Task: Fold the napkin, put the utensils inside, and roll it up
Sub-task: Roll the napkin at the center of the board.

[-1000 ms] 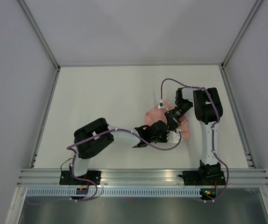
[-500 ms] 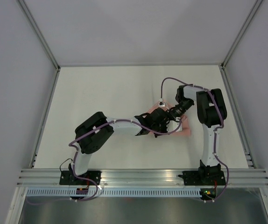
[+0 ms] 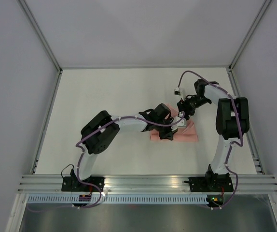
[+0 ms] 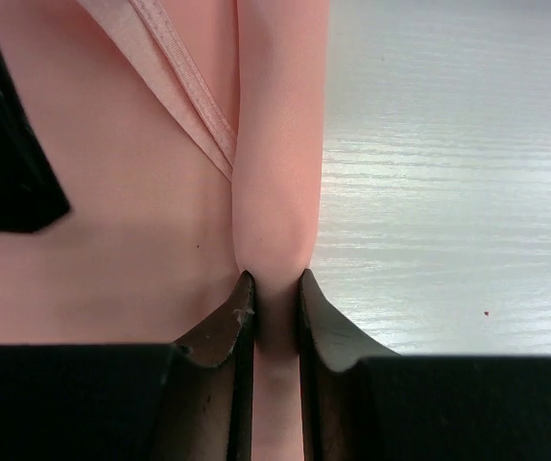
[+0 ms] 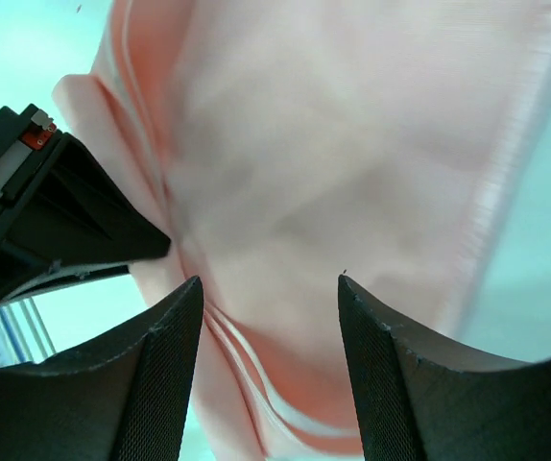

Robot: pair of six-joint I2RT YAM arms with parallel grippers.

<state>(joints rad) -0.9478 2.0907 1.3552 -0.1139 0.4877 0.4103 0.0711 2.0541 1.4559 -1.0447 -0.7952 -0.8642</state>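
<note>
The pale pink napkin [image 3: 187, 134] lies folded in a flat band on the white table, right of centre. My left gripper [image 3: 172, 126] sits over its left part, shut on a raised, rolled fold of the napkin [image 4: 274, 192] that runs up between the pads. My right gripper [image 3: 182, 113] hovers at the napkin's far edge, open, with the pink cloth [image 5: 333, 154] spread behind its fingertips and nothing pinched between them. The left gripper's black body [image 5: 55, 216] shows at the left of the right wrist view. The utensils are hidden or out of view.
White tabletop [image 4: 448, 192] lies bare beside the fold. Metal frame rails [image 3: 47, 121] border the table on both sides and a rail runs along the near edge [image 3: 143, 182]. A purple cable [image 3: 189, 75] loops off the right arm.
My right gripper has opened, let go of the napkin and drawn back toward the far right. My left gripper closed further on the fold and stayed in place; the napkin lies flatter.
</note>
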